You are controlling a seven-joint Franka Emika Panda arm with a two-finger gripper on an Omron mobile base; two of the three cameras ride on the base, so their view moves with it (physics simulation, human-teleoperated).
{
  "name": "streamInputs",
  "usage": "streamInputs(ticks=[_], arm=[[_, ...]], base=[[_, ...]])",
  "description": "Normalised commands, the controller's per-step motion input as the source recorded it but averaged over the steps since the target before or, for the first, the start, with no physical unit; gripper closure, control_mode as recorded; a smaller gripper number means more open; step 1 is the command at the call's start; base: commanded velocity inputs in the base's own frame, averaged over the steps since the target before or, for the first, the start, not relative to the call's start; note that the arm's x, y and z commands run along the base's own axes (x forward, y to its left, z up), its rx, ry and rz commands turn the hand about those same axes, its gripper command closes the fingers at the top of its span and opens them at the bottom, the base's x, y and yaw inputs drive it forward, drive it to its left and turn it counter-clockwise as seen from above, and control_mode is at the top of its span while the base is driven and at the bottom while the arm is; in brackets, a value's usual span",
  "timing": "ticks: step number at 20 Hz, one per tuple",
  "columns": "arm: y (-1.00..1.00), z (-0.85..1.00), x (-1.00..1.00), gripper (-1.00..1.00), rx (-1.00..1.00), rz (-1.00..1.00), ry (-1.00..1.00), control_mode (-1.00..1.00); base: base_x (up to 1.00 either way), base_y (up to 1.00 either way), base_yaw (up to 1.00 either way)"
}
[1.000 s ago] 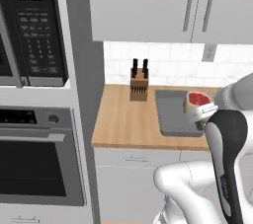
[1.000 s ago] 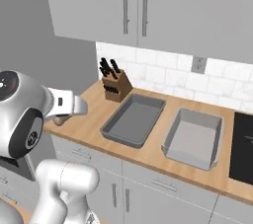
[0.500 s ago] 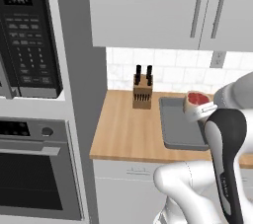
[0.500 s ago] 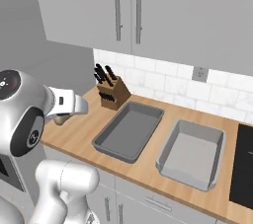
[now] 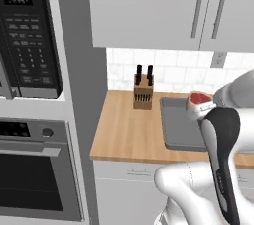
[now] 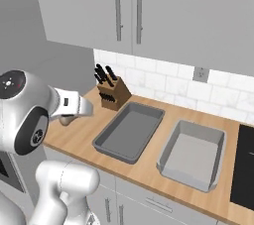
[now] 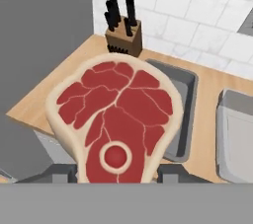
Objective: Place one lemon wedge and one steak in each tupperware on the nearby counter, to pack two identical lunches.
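In the hand view my gripper point(image 7: 117, 171) sits at the bottom centre with its fingers clamped on a raw steak point(image 7: 116, 122), which fills the middle of the frame. Beyond it, at the upper left, stands a knife block point(image 7: 124, 35) on the wooden counter point(image 7: 54, 80). In the right base view two grey trays lie side by side: one point(image 6: 130, 131) at centre, the other point(image 6: 193, 154) toward the lower right.
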Motion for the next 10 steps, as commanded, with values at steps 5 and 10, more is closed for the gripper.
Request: streamInputs(ticks=[5,10], arm=[[-0.28,-0.39,0.34,1.0,0.0,-0.13,0.03,-1.0],[-0.12,-0.32,0.24,1.0,0.0,-0.05,0.03,-1.0]], base=[[0.0,0.0,0.0],[0.0,0.0,0.0]])
